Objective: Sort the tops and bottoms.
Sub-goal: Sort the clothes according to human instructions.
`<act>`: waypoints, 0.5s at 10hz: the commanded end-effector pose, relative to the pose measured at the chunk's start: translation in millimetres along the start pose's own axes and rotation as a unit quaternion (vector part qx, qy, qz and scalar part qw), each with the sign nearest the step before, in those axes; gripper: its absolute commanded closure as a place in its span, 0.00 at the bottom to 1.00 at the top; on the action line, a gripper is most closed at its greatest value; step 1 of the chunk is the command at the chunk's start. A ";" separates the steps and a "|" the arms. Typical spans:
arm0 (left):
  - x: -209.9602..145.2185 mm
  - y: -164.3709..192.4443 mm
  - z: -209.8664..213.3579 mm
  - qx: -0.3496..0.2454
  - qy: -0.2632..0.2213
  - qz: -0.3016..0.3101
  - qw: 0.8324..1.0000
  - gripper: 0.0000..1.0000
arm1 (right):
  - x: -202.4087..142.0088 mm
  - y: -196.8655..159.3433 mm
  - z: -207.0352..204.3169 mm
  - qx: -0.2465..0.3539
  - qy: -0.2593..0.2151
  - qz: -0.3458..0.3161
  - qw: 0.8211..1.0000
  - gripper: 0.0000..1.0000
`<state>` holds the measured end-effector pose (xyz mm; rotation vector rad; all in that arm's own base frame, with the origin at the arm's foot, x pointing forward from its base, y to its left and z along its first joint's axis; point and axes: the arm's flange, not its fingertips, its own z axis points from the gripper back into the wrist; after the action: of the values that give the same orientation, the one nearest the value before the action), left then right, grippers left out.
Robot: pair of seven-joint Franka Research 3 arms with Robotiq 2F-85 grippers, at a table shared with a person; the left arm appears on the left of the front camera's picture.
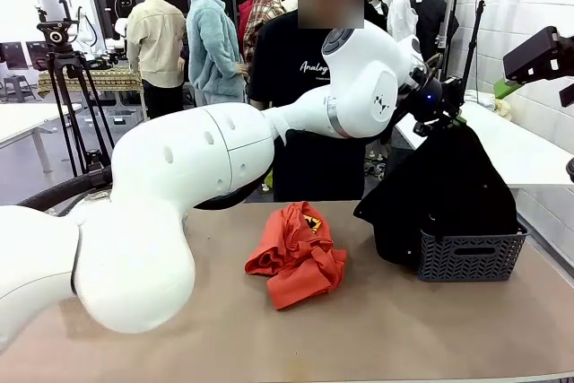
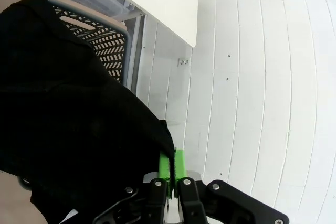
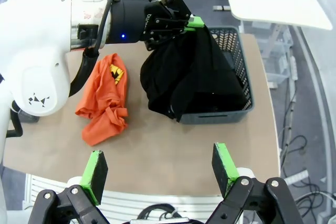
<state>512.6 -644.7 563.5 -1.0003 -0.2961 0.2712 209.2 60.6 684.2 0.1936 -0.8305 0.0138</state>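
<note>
The left claw [image 1: 447,116] is pressed together and pinches the top of the large black garment [image 1: 448,187], which hangs straight down below it. In the left wrist view the green pads [image 2: 179,162] bite a fold of the black cloth [image 2: 68,119]. The right claw [image 3: 160,167] is spread wide with nothing between its pads, high over the table [image 1: 404,329], looking down on the whole scene.

The main risk, I think, is the release. Below the left claw the cloth does not fall cleanly into the grey basket [image 1: 471,257]: one part goes inside, but a wide part lies over the rim on the side toward the orange-red garment [image 1: 296,253] and reaches down outside the wall. If the claw lets go here, the outside part could pull the rest out onto the table. The thin cloth may also stay caught between the pads, or hook on the openwork wall and drag the light basket.

The basket holds the lower part of the black garment; whether something lies under it I cannot tell, because the cloth covers the inside. The orange-red garment lies crumpled on the table, beside and below the left claw, apart from the basket and in no container.
</note>
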 end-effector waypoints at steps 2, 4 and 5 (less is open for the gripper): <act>-1.1 2.7 -21.4 0.011 0.039 -0.015 0.999 1.00 | -0.2 -0.9 -0.7 0.000 0.006 0.003 1.000 0.00; -6.8 7.9 -81.2 0.030 0.097 -0.049 0.994 1.00 | -0.2 -0.9 -0.7 0.000 0.006 0.003 1.000 0.00; -14.0 8.3 -102.2 0.051 0.104 -0.075 0.990 1.00 | -0.2 -0.9 -0.7 0.000 0.006 0.003 1.000 0.00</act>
<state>497.1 -675.2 492.1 -0.9185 -0.1823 0.1135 209.2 60.7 684.2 0.1933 -0.8304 0.0140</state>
